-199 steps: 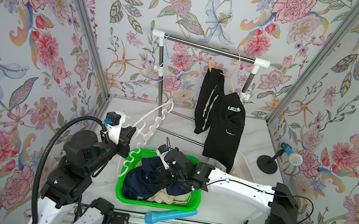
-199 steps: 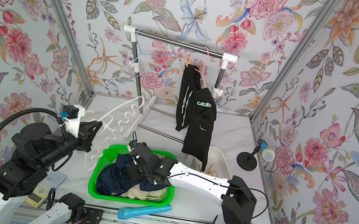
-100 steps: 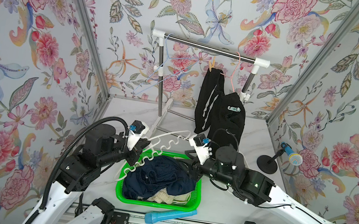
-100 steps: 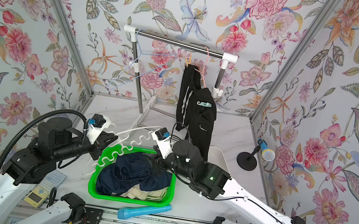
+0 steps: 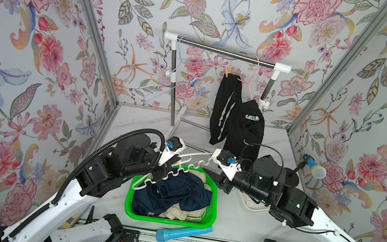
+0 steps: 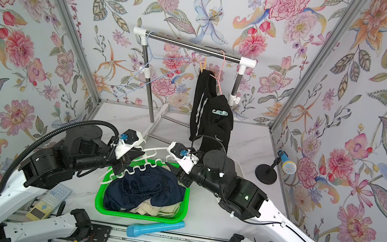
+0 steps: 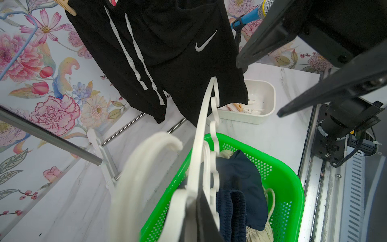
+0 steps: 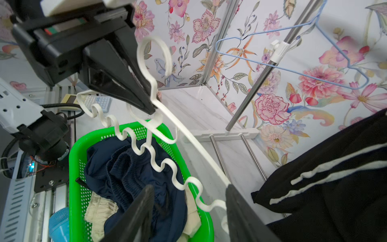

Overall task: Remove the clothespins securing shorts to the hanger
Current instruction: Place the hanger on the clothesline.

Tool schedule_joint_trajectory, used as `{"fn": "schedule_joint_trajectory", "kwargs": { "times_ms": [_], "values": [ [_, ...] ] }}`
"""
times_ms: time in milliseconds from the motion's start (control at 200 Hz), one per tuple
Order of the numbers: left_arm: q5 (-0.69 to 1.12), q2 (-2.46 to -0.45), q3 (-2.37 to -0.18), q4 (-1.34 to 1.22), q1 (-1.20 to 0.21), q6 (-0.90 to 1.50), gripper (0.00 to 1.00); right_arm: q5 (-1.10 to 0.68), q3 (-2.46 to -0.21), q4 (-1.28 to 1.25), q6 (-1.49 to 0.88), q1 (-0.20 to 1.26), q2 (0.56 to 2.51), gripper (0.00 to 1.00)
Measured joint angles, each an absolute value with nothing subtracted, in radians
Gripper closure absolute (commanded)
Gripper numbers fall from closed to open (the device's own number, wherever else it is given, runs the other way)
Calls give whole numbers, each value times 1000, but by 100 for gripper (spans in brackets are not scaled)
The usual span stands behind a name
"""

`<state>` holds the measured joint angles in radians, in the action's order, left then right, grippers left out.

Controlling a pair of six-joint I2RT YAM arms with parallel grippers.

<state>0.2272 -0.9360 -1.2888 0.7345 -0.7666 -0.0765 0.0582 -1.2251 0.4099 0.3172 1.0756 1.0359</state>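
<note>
My left gripper [image 5: 166, 168] is shut on the neck of a white wavy hanger [image 5: 190, 164], held level over the green basket [image 5: 166, 221]. My right gripper [image 8: 189, 188] is open, with the hanger's [image 8: 159, 165] far end between its fingers, close to one of them. Navy shorts [image 5: 175, 192] and cream shorts [image 5: 183, 213] lie in the basket. Black shorts [image 5: 236, 123] hang from a pink hanger [image 5: 255, 73] on the rack. A tan clothespin [image 5: 227, 71] grips their top edge, and a pale teal clip [image 5: 253, 117] sits lower on the fabric.
A rack bar [image 5: 224, 51] also carries a bare blue wire hanger [image 5: 181, 72]. A white tray [image 7: 261, 98] with loose pins stands to the right of the basket. A blue tube [image 5: 182, 233] lies in front, a microphone stand [image 5: 316, 170] at right, a remote [image 6: 48, 198] at front left.
The right gripper has lifted out of the basket and come up to the hanger's far end. The left arm has swung the white hanger right and down over the basket.
</note>
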Motion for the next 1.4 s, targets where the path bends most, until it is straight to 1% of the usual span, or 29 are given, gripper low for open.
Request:
{"fn": "schedule_joint_trajectory", "kwargs": {
  "times_ms": [100, 220, 320, 410, 535, 580, 590, 625, 656, 676, 751, 781, 811, 826, 851, 926, 1011, 1051, 1211, 1331, 1371, 1401],
  "values": [
    [254, -939, -1290, 746, -767, -90, 100, 105, -1225, 424, 395, 1112, 1070, 43],
    [301, -944, -1292, 765, -768, -100, 100, 159, -1238, 434, 457, 1118, 1103, 45],
    [337, -944, -1294, 771, -771, -106, 100, 193, -1245, 434, 491, 1118, 1121, 50],
    [371, -942, -1295, 770, -771, -109, 100, 207, -1250, 437, 519, 1118, 1132, 62],
    [414, -942, -1295, 764, -771, -107, 100, 225, -1255, 435, 550, 1120, 1143, 90],
    [413, -942, -1295, 753, -770, -102, 100, 229, -1255, 441, 564, 1127, 1144, 98],
    [410, -942, -1295, 750, -770, -102, 100, 228, -1255, 444, 566, 1128, 1144, 100],
    [411, -942, -1295, 746, -768, -97, 100, 234, -1254, 454, 583, 1136, 1143, 100],
    [411, -942, -1295, 748, -768, -91, 97, 243, -1253, 454, 604, 1142, 1142, 100],
    [412, -942, -1295, 749, -768, -87, 93, 249, -1250, 452, 612, 1144, 1140, 100],
    [416, -942, -1295, 751, -768, -79, 72, 268, -1235, 435, 644, 1155, 1131, 100],
    [428, -940, -1295, 746, -768, -76, 61, 277, -1223, 426, 654, 1159, 1124, 100],
    [437, -934, -1295, 750, -770, -73, 47, 283, -1211, 416, 667, 1166, 1118, 100],
    [440, -932, -1295, 755, -771, -69, 43, 289, -1204, 411, 670, 1169, 1114, 100],
    [443, -926, -1295, 764, -773, -67, 39, 297, -1196, 402, 681, 1174, 1108, 100],
    [440, -907, -1295, 791, -773, -52, 32, 309, -1187, 380, 711, 1190, 1092, 100],
    [425, -875, -1293, 813, -773, -37, 32, 327, -1187, 369, 746, 1210, 1074, 100],
    [413, -853, -1288, 819, -773, -29, 35, 334, -1187, 368, 756, 1217, 1067, 100],
    [405, -775, -1285, 862, -773, 8, 50, 368, -1187, 359, 787, 1230, 1049, 100],
    [405, -758, -1283, 896, -773, 26, 60, 386, -1187, 354, 800, 1235, 1047, 100],
    [405, -759, -1281, 906, -773, 33, 64, 390, -1187, 354, 804, 1235, 1047, 100],
    [405, -762, -1280, 917, -773, 36, 70, 394, -1187, 354, 806, 1235, 1047, 100]
  ]
}}
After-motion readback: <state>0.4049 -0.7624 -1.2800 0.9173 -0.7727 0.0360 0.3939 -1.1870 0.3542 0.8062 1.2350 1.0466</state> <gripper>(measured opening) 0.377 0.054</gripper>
